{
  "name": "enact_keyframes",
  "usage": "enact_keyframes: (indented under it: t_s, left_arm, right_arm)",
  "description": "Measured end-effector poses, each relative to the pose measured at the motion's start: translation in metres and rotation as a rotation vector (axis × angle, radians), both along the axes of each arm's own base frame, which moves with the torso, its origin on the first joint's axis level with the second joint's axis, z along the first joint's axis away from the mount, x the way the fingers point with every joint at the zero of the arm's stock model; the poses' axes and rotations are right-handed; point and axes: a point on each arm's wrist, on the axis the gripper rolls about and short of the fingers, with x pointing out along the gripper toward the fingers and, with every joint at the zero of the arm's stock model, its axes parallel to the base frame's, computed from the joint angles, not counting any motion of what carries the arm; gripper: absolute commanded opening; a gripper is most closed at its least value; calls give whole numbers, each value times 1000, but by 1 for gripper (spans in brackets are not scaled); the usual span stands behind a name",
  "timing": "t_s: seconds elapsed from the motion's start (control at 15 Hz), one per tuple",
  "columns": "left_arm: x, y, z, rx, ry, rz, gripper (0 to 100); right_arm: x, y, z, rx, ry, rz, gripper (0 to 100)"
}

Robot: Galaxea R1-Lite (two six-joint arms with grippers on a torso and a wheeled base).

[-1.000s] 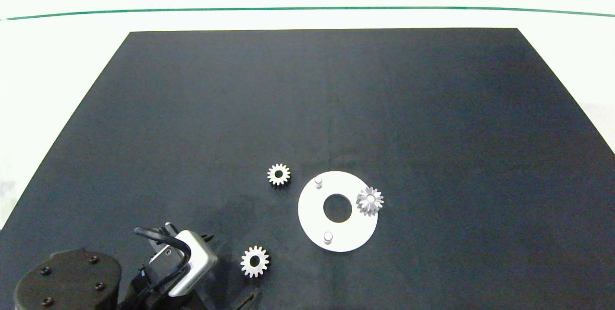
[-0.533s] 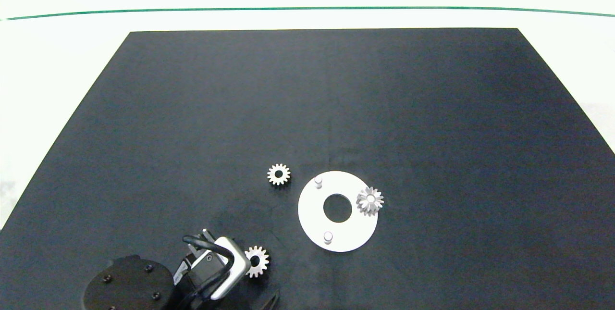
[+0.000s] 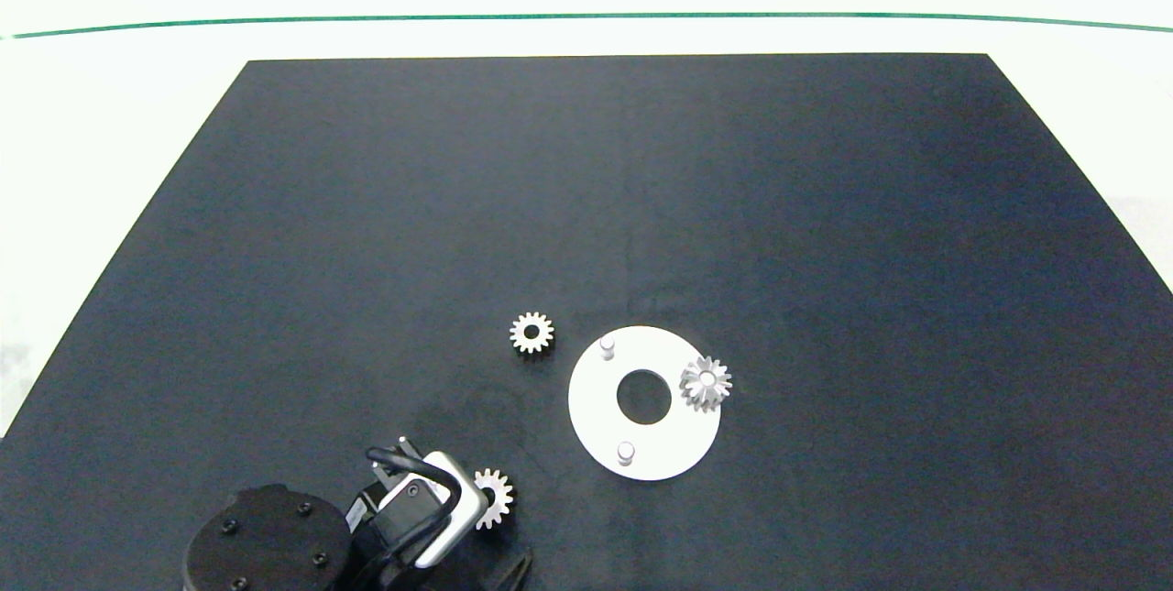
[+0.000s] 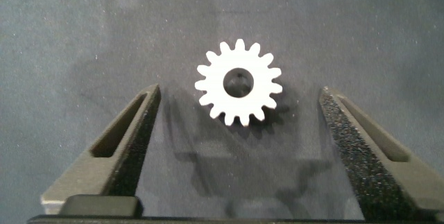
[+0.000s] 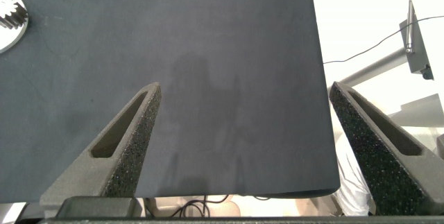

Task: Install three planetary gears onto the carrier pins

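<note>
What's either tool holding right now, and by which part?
Nothing. The left tool is open above a loose gear lying on the mat, fingers clear of its teeth. The right tool is open over bare mat.

A black mat (image 3: 641, 188) covers a white table (image 3: 110, 96) edged by a green line (image 3: 586, 17).

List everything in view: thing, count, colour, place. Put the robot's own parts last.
Small toothed metal gears: three, silvery; one on a pin at the disc's right edge, one loose beyond the disc's left, one between the left gripper's fingers.
Flat ring-shaped disc: one, white, mat's near centre.
Bare pins: two, white-grey.
Mat: one, black, on the white table.
Left gripper: open, above the nearest gear.
Right gripper: open, over the mat's edge.
</note>
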Motion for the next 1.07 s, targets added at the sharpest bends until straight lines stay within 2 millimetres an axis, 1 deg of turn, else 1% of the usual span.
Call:
enact_keyframes:
  t_s: [0.27, 0.6, 1.07]
  left_arm:
    - [4, -4, 5, -15, -15, 1, 78]
    - [5, -5, 3, -11, -9, 3, 69]
    - [5, -4, 2, -7, -6, 4, 54]
  right_arm:
    - [0, 0, 0, 0, 0, 0, 100]
    - [0, 0, 0, 3, -2, 13, 100]
    - [-1, 0, -1, 3, 3, 17, 100]
